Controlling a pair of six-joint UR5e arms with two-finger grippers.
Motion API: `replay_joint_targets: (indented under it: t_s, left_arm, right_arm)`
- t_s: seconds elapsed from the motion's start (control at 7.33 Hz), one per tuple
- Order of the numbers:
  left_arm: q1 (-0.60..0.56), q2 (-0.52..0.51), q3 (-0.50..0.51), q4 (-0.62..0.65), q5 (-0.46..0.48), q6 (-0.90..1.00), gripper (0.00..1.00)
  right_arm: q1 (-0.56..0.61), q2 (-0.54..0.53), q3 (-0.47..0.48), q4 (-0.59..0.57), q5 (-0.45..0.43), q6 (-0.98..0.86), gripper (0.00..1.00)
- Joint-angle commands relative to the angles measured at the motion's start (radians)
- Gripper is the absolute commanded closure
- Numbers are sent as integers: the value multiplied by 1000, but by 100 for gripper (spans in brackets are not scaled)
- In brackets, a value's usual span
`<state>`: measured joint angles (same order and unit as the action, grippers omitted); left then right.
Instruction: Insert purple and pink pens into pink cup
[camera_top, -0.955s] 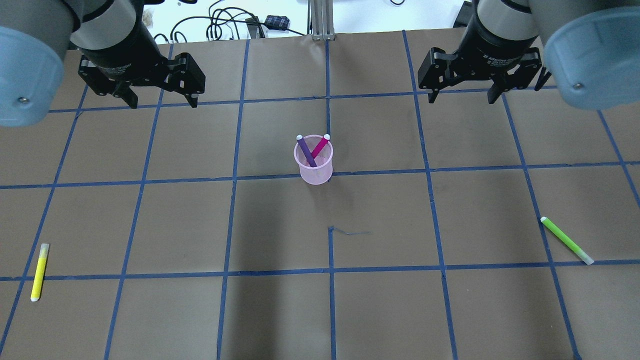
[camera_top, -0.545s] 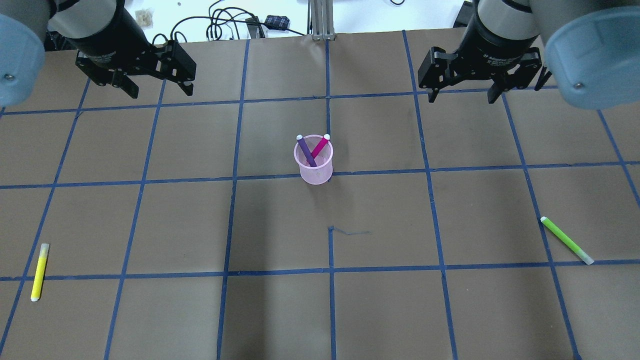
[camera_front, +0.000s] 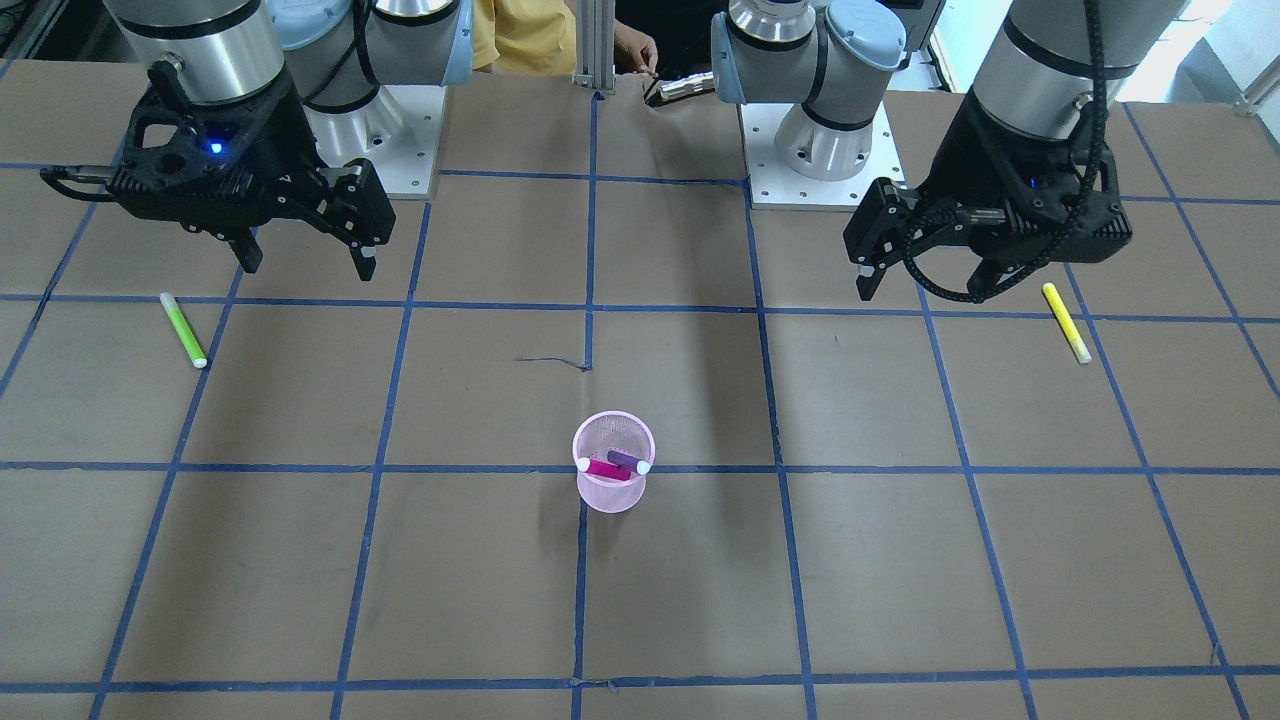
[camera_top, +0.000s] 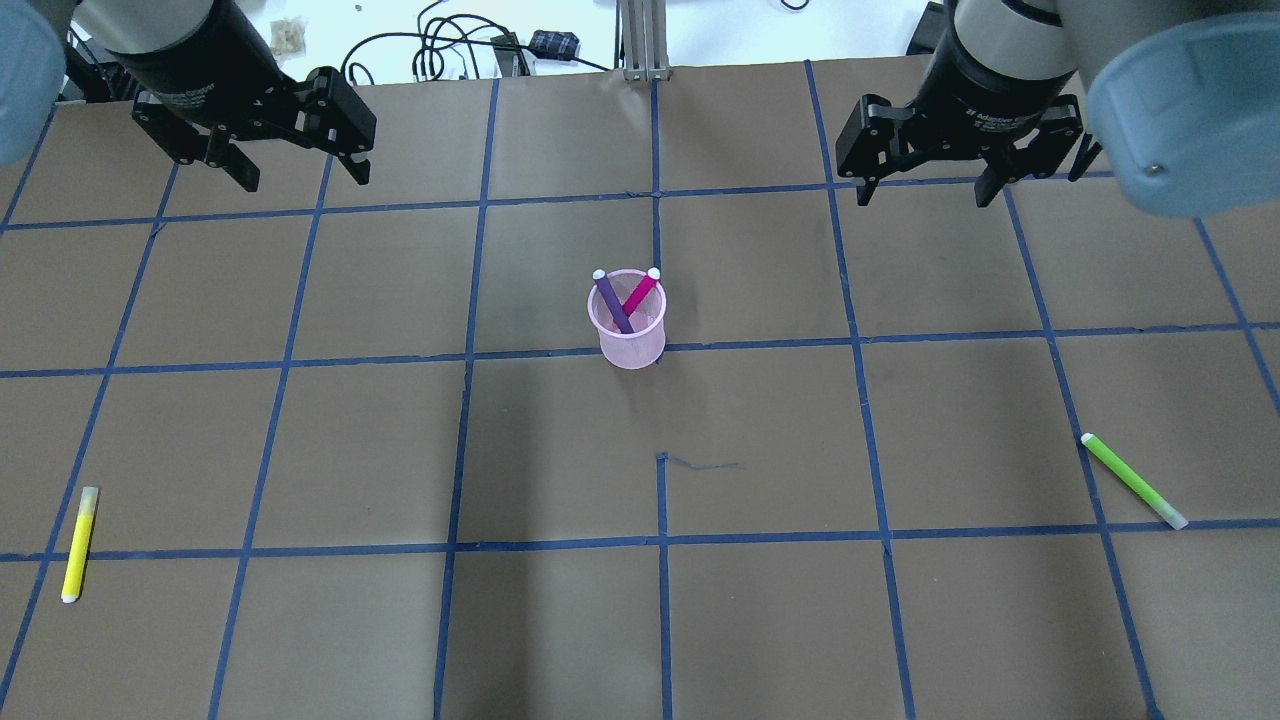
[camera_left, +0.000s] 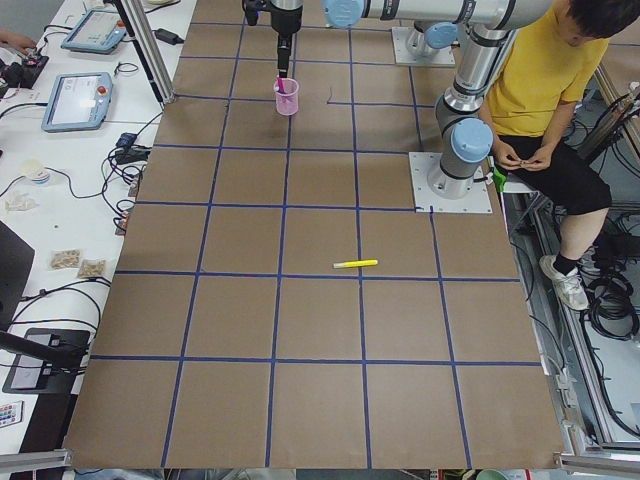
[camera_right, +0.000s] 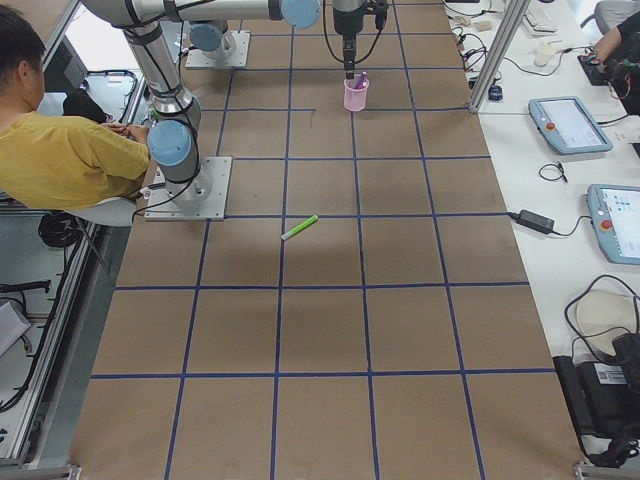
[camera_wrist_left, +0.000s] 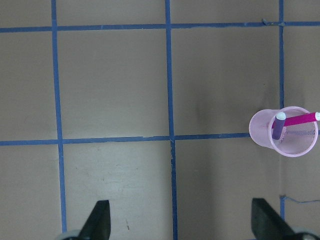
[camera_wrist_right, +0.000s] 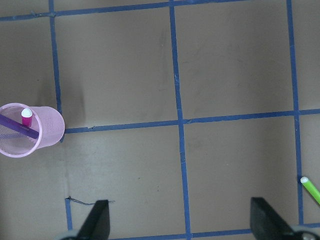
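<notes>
The pink cup (camera_top: 632, 350) stands upright near the middle of the table (camera_top: 760, 620), its base at a crossing of the blue tape lines (camera_top: 860, 345). Both task pens are inside it. The purple pen (camera_top: 612, 303) leans toward the robot's left and the pink pen (camera_top: 640, 293) toward its right. They cross inside the cup, and their white caps rest against the rim on the side away from the robot.

The left gripper (camera_top: 303, 180) hangs above the far part of the table on the robot's left, well apart from the cup. Its jaws are spread wide and hold nothing. The right gripper (camera_top: 926, 197) hangs at about the same depth on the robot's right, also well apart from the cup, with jaws spread wide and empty. In each wrist view the two fingertips sit far apart at the bottom edge, with bare table between them.

A yellow pen (camera_top: 78, 545) lies flat on the table at the robot's near left. A green pen (camera_top: 1133, 482) lies flat at the near right. Both are well apart from the cup and from the grippers.

A person in a yellow shirt (camera_left: 545, 70) sits behind the arm bases.
</notes>
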<state>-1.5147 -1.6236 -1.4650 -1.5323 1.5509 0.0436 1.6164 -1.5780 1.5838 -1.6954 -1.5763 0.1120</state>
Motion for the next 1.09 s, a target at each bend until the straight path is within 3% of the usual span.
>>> replay_joint_targets:
  t_s: [0.0,0.95]
  left_arm:
    - [1,-2,6,-3,0,-13,0]
    - [1,-4,8,-11,-2,-38,0]
  right_arm:
    - [0,-1,15,-1,1,1,0]
    - [-1,-1,15,0,1,-3,0]
